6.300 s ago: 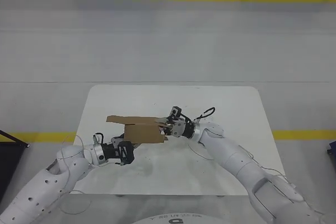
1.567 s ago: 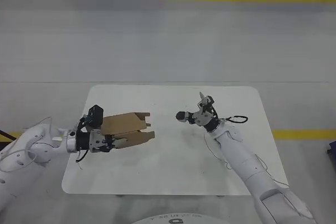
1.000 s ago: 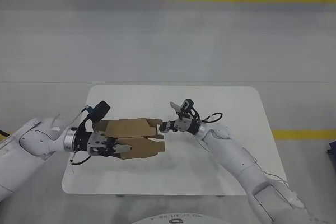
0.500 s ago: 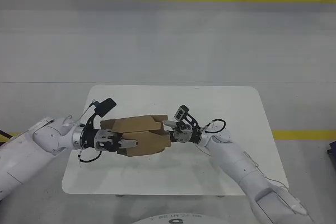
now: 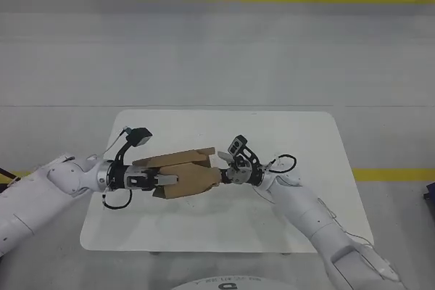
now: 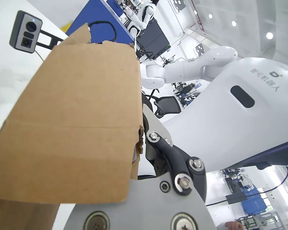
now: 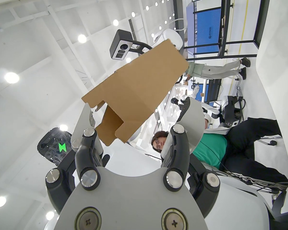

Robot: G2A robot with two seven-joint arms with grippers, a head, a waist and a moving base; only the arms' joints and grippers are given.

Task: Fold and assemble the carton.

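We see the brown carton point(image 5: 183, 174) stretched lengthwise between the two arms, over the middle of the white surface point(image 5: 297, 217) and somewhat toward its left half. It sits a little askew, its far edge rising toward the right end, and it casts a shadow on the surface beneath it.

The left gripper point(image 5: 145, 177) has the carton's left end. In the top view its fingers are closed on the cardboard there. In the left wrist view one finger point(image 6: 158, 132) lies right against the edge of the carton panel, which has a crease running across it and a torn corner. The other finger is hidden behind the board, so we judge the hold mainly from above.

The right gripper point(image 5: 228, 175) is at the carton's right end. In the right wrist view its fingers point(image 7: 193, 113) are spread wide, and the carton's end flaps, with their stepped cut-outs, reach down into the gap between them. One flap edge comes just beside a fingertip, but we cannot tell whether it touches. Nothing is clamped on this side.

Each wrist view also catches the other arm's small black camera point(image 7: 121, 44) beyond the carton's far end.
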